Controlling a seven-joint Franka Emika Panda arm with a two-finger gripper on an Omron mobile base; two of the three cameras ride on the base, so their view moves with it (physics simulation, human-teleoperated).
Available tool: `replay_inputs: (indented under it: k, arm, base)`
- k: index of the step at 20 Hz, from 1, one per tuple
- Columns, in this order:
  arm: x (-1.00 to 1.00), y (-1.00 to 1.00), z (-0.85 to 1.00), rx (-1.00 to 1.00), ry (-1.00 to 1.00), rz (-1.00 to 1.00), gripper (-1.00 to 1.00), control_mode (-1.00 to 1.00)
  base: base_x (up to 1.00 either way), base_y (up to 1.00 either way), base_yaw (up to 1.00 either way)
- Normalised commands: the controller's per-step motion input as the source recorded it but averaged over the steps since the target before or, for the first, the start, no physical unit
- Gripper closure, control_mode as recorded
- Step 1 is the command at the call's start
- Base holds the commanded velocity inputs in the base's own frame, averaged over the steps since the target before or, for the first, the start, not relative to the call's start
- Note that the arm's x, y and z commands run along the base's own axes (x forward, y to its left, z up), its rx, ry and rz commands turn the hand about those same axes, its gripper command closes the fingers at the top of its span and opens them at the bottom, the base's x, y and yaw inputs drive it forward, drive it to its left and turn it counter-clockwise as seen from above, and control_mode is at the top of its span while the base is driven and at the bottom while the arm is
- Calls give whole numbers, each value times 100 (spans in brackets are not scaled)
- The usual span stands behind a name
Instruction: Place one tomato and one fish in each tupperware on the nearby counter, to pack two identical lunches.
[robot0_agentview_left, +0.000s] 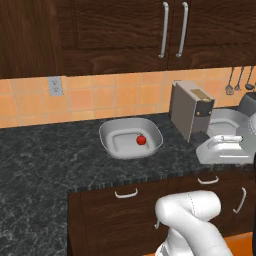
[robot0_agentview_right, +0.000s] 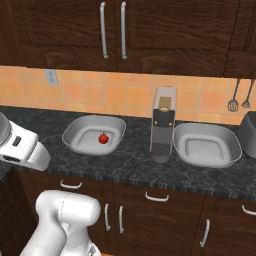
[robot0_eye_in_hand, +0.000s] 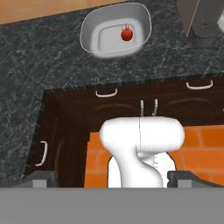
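Two pale grey tupperware trays are recorded on the dark speckled surface (robot0_agentview_right: 125, 167), one on either side of a boxy silver coffee machine (robot0_agentview_right: 163, 125). The left tupperware (robot0_agentview_right: 80, 131) holds a single small red tomato (robot0_agentview_right: 103, 138), resting on the tray floor toward its right half; the same tomato is seen in the hand view (robot0_eye_in_hand: 127, 34) and in the left base view (robot0_agentview_left: 141, 140). The right tupperware (robot0_agentview_right: 187, 145) appears empty. No fish is noted in either tray, so the packing is judged roughly a quarter done. The gripper (robot0_eye_in_hand: 111, 178) is held well back from the surface, above the drawer fronts; the jaws stand spread wide and nothing is held between them. The tomato is judged light, smooth and round, liable to roll and to bruise under a hard squeeze; a gentle hold across its widest part, from above, is advised for the next one. A fish is expected to be slippery and elongated, best taken across the narrow body near its middle. The trays appear shallow and stiff, with raised rims that should be cleared on descent.
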Motion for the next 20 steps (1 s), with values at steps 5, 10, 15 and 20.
replay_inputs:
  k: [5,10,15,20]
  arm:
    - [-54,-16,52,9,0,-9,-100,100]
    - [0,0,0,0,0,0,-100,100]
    - [0,0,0,0,0,0,-100,100]
    - [0,0,0,0,0,0,-100,100]
  base:
    - [-8,-3,0]
    - [-13,-3,1]
    - [-52,-17,1]
    - [-3,-83,-1]
